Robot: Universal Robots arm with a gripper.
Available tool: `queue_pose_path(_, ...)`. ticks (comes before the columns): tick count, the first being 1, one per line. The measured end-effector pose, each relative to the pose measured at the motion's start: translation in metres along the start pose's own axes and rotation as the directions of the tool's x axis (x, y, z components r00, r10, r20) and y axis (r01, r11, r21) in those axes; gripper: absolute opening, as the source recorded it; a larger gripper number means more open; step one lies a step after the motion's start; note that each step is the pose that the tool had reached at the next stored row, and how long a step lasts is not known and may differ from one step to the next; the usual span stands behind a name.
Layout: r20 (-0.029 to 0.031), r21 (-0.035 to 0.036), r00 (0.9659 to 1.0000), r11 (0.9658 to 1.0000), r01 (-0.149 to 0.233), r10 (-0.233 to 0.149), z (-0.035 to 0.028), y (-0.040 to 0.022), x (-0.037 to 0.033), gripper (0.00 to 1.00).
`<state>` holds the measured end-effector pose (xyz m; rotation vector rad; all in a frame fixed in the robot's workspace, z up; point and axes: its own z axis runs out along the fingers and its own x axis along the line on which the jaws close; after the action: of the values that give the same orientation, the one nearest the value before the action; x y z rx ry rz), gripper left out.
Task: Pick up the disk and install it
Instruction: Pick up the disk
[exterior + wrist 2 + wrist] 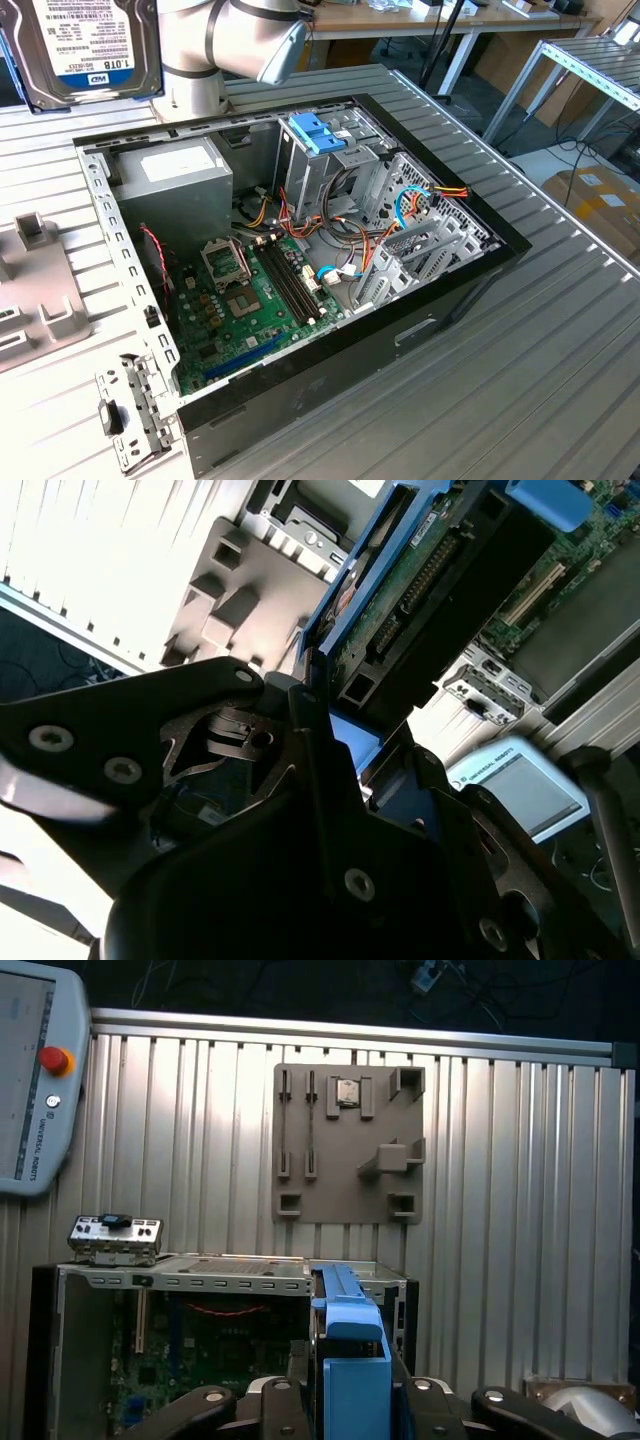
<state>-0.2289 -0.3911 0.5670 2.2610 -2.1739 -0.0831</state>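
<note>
Firmly clamped, the disk (420, 610) hangs in the gripper (355, 730), lifted off the table.

Both wrist views show the dark fingers (315, 750) drawn narrow against either side of the disk's bright blue carrier; the second wrist view also shows its green circuit board and connector edge. In the exterior view the disk sits at the far end of the exterior view's left, label toward the camera, apart from the open computer case (440, 300) lying on the ribbed metal table (560, 330). Inside the case a pale blue bracket (318, 132) stands at the far side, near a grey metal box (175, 180). A grey fixture plate (40, 300) lies left of the case.
</note>
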Motion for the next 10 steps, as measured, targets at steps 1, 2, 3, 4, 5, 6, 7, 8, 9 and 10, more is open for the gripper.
queue_pose_path(1,0.0000,0.0000,1.0000,1.0000,0.000,0.000,0.0001,0.0000,0.0012,0.37)
queue_pose_path(2,0.0001,0.0000,1.0000,1.0000,0.000,0.000,0.0002,0.0000,0.0023,0.37)
queue_pose_path(3,0.0000,0.0000,1.0000,1.0000,0.000,0.000,0.0003,0.0000,0.0034,0.37)
queue_pose_path(4,-0.0001,0.0000,1.0000,1.0000,0.000,0.000,0.0004,-0.0001,0.0046,0.37)
queue_pose_path(5,0.0000,0.0000,1.0000,1.0000,0.000,0.000,0.0005,-0.0001,0.0062,0.37)
queue_pose_path(6,0.0000,0.0000,1.0000,1.0000,0.000,0.000,0.0006,-0.0002,0.0074,0.37)
queue_pose_path(7,0.0000,0.0000,1.0000,1.0000,0.000,0.000,0.0008,-0.0002,0.0091,0.37)
queue_pose_path(8,0.0000,0.0000,1.0000,1.0000,0.000,0.000,0.0009,-0.0002,0.0103,0.37)
queue_pose_path(9,0.0000,0.0001,1.0000,1.0000,0.000,0.000,0.0010,-0.0003,0.0117,0.37)
queue_pose_path(10,0.0001,0.0001,1.0000,1.0000,0.000,0.000,0.0011,-0.0003,0.0128,0.37)
